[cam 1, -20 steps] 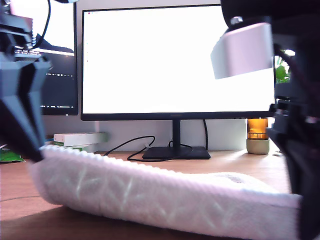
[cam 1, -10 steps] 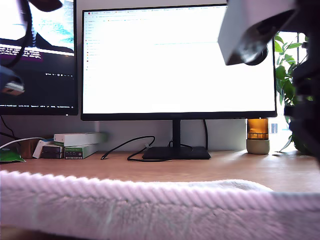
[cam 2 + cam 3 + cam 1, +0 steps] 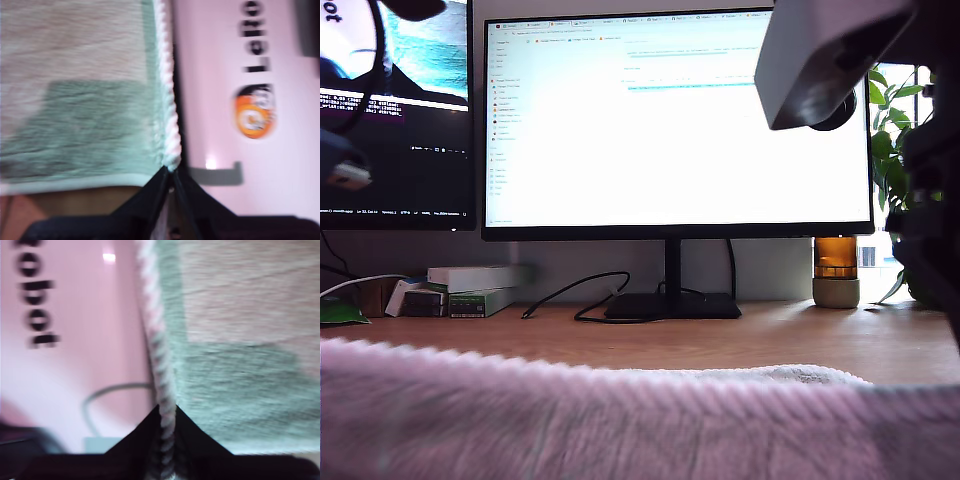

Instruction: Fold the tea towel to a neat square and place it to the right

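My first gripper [image 3: 170, 176] and my second gripper [image 3: 166, 416] each pinch the beaded hem of the tea towel [image 3: 570, 420], which is lifted across the front of the desk [image 3: 720, 335]; folding looks mid-way, and placing it aside remains

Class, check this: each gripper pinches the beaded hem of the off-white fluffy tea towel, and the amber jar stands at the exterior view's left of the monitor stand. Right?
Not quite. The exterior view shows the amber jar at its right of the monitor stand. The rest holds: my first gripper and my second gripper pinch the off-white fluffy tea towel by its hem.
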You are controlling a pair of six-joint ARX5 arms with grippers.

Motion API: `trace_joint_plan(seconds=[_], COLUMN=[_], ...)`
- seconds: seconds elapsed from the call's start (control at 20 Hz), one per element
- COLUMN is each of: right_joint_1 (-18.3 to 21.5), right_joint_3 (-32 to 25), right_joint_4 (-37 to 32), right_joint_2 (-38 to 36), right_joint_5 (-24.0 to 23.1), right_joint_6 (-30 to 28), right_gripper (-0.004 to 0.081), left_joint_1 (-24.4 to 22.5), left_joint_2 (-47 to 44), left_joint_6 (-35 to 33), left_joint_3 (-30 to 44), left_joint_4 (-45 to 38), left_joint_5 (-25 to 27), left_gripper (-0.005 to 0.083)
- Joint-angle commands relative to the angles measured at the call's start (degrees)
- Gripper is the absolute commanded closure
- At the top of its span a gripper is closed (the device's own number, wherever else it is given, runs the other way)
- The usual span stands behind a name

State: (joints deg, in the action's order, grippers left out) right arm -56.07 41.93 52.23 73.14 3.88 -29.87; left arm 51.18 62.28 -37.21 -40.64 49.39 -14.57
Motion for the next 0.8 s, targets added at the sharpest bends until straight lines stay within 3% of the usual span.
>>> trace_joint_plan(seconds=[0.0, 0.4, 0.75], right_joint_1=[1.3, 10.2, 14.3], right_joint_3=[1.5, 3.2, 3.8], right_joint_4=[-1.7, -10.8, -20.7], right_joint_2=[0.4, 1.4, 7.3], right_joint_5=[-2.8, -4.6, -6.1], right_joint_6=[0.1, -1.4, -3.5], right_gripper=[0.0783, 0.0783, 0.0783], left_joint_1=[-0.5, -6.6, -13.1], left_joint_2=[-0.3, 4.3, 8.3], left_joint_6=[-0.2, -2.1, -5.2], left_joint_3=[-0.1, -0.1, -0.1], left_joint_4=[-2.4, -11.6, -19.5], left_joint_5=[1.5, 4.9, 5.0], left_gripper=[0.0798, 0.0798, 0.0798])
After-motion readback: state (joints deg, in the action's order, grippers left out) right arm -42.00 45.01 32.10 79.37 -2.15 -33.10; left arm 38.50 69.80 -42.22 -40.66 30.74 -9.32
